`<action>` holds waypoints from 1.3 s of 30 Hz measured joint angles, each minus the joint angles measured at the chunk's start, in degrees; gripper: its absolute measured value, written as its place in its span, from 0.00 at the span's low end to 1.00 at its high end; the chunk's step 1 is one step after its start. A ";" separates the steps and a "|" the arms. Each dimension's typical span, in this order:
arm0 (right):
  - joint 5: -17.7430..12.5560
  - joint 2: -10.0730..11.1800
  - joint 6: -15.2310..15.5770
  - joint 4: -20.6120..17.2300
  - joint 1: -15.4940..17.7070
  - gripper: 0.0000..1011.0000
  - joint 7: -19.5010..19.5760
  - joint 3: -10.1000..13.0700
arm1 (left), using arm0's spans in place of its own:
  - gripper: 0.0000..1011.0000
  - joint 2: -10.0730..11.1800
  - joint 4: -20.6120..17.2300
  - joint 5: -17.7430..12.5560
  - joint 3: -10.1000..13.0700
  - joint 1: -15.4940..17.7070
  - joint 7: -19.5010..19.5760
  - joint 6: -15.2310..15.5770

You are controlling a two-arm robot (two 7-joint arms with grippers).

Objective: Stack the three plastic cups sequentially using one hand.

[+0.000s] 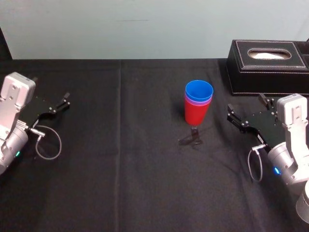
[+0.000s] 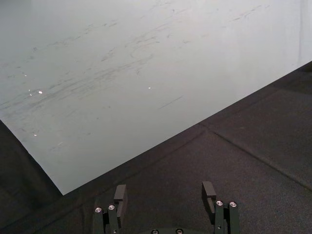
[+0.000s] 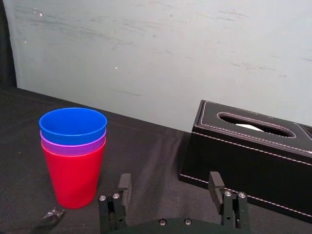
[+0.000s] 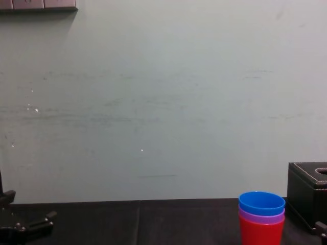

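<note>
Cups [image 1: 198, 108]: nested upright at worktop [image 1: 120, 169] centre, nearer right gripper [image 3: 169, 179], jaws wide, empty; left gripper [image 2: 164, 190] farther, likewise wide.

No readable text or labels.

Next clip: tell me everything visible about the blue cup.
The blue cup is a small, smooth plastic cup, upright, with its mouth open and empty. It sits nested in the purple cup, itself inside the red cup, topping the stack mid-table on the black cloth. Only its upper band shows; nothing grips it.
</note>
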State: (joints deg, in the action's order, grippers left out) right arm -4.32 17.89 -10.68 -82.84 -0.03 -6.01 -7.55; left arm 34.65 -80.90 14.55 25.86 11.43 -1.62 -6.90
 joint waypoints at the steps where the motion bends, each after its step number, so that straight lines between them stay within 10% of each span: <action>1: -0.01 0.00 0.01 -0.01 0.00 0.99 0.00 0.00 | 0.99 0.00 0.00 0.00 0.00 0.00 0.00 0.00; 39: -0.03 0.00 0.04 -0.04 0.01 0.99 0.00 0.00 | 0.99 0.00 0.00 0.00 0.00 0.00 0.00 0.00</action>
State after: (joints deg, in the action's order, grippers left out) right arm -4.35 17.90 -10.64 -82.88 -0.03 -6.01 -7.55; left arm 34.65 -80.90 14.55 25.86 11.43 -1.62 -6.90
